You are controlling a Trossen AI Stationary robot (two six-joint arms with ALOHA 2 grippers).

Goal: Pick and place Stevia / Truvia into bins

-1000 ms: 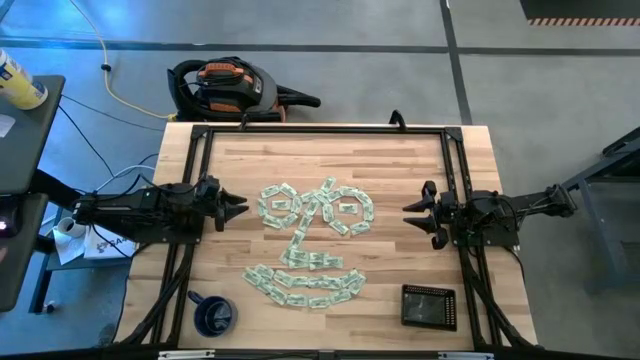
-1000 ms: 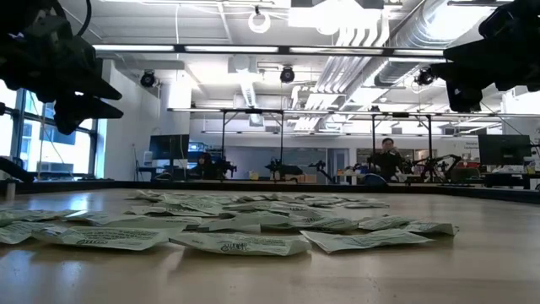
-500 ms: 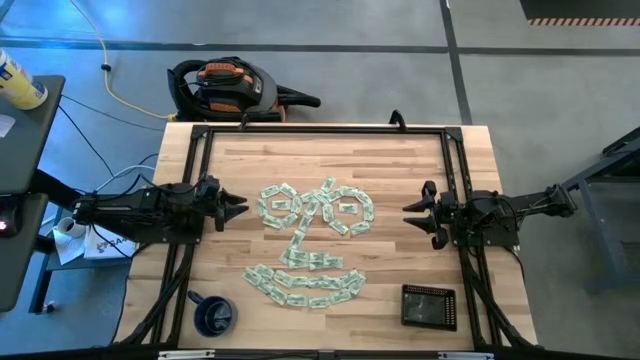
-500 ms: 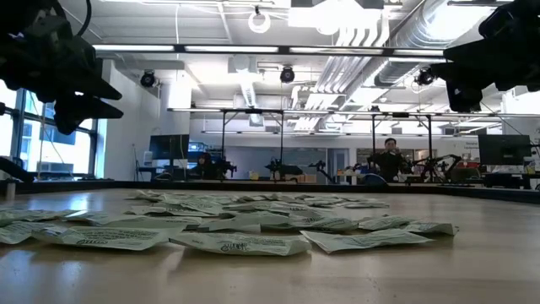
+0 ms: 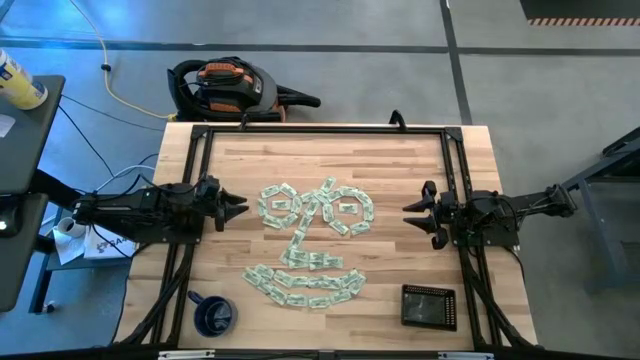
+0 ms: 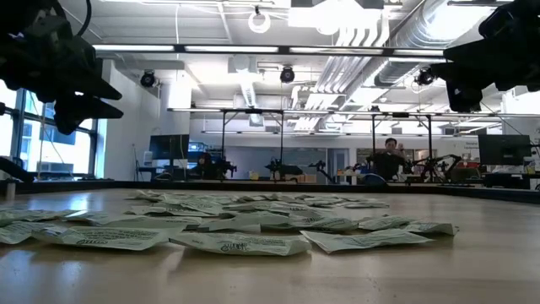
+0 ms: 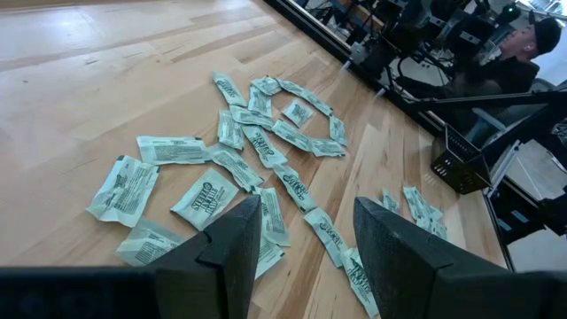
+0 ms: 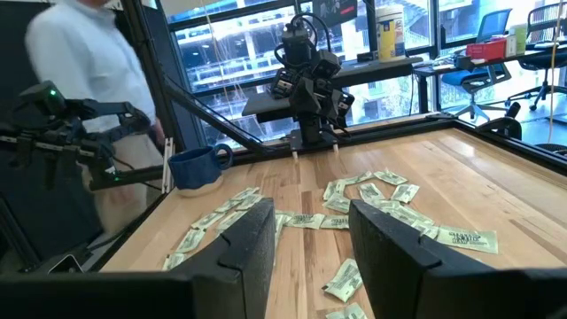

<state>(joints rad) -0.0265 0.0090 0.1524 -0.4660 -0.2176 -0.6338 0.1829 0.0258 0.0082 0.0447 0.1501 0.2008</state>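
Many pale green and white Stevia sachets (image 5: 310, 243) lie flat on the wooden table, laid out as two rings above, a short stem and a curved row below. They also show in the left wrist view (image 7: 257, 168), the right wrist view (image 8: 372, 208) and the low view (image 6: 245, 228). The black square bin (image 5: 429, 306) stands near the table's front right corner, apart from the sachets. My left gripper (image 5: 240, 207) hovers open at the table's left side and my right gripper (image 5: 408, 210) open at its right side. Both are above the table with nothing between their fingers (image 7: 306, 244) (image 8: 310, 239).
A dark blue mug (image 5: 213, 314) stands at the front left. A black metal frame (image 5: 320, 131) runs around the table. A vacuum cleaner (image 5: 230, 88) lies on the floor beyond the far edge. A person (image 8: 84, 62) stands beside the table near the mug.
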